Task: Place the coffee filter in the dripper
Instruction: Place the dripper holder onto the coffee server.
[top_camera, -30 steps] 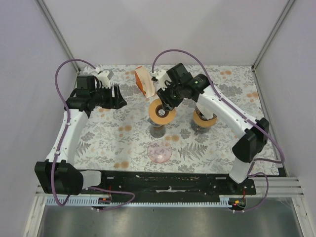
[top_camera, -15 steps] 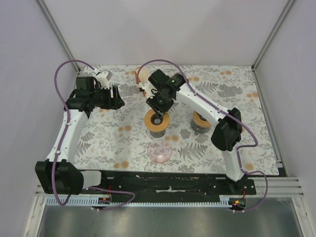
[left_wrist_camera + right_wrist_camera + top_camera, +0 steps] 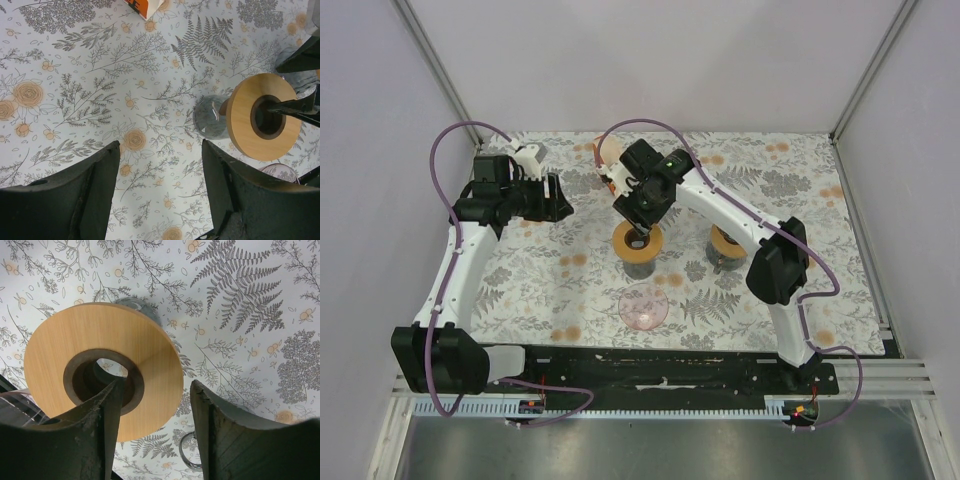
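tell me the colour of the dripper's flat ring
The ring is light tan wood, dark brown inside; best in right wrist view.

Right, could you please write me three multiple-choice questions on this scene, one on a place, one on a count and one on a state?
1. What does the right pincer hover over?
A) the pink disc
B) the central wooden-ringed dripper
C) the orange box

2. How many wooden-ringed drippers stand on the table?
A) one
B) two
C) four

3. How do the jaws of the left pincer stand?
A) open, holding nothing
B) shut on a spoon
C) shut on a dripper

Answers:
1 B: the right wrist view shows the wooden ring directly beneath its fingers.
2 B: the top view shows the central one and a second dripper to its right.
3 A: the left wrist view shows only bare table between the wide-apart jaws.
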Controlling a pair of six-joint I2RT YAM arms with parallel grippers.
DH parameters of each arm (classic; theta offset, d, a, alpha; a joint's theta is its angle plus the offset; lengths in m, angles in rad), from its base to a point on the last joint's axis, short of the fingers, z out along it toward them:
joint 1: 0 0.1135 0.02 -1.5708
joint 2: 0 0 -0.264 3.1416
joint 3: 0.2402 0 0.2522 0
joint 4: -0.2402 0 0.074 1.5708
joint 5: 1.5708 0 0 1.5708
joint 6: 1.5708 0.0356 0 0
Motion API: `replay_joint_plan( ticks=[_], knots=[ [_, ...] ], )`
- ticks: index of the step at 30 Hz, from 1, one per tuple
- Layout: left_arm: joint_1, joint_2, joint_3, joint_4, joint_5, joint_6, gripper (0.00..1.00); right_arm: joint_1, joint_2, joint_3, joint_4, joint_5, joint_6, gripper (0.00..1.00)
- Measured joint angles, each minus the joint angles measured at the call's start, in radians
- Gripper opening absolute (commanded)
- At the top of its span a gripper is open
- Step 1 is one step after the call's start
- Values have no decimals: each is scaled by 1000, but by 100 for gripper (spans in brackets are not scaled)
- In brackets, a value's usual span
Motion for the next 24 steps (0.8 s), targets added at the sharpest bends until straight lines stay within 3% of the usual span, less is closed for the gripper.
replay_joint_plan(
  ticks=[5,13,21,22,24],
  knots=[
    [0,2,0,2,6,0,70,0,0,0,4,-1,-1,70],
    [-17,67,60,33,4,0,57,-5,-88,-7,34,-6,9,72],
    [-192,175,220,90,-119,35,57,-29,-500,-258,222,-1,73,72],
    [-203,177,220,88,-120,39,57,-29,-550,-301,243,-10,80,74],
    [-209,178,219,84,-125,42,58,-15,-646,-412,284,-23,96,89]
  ],
)
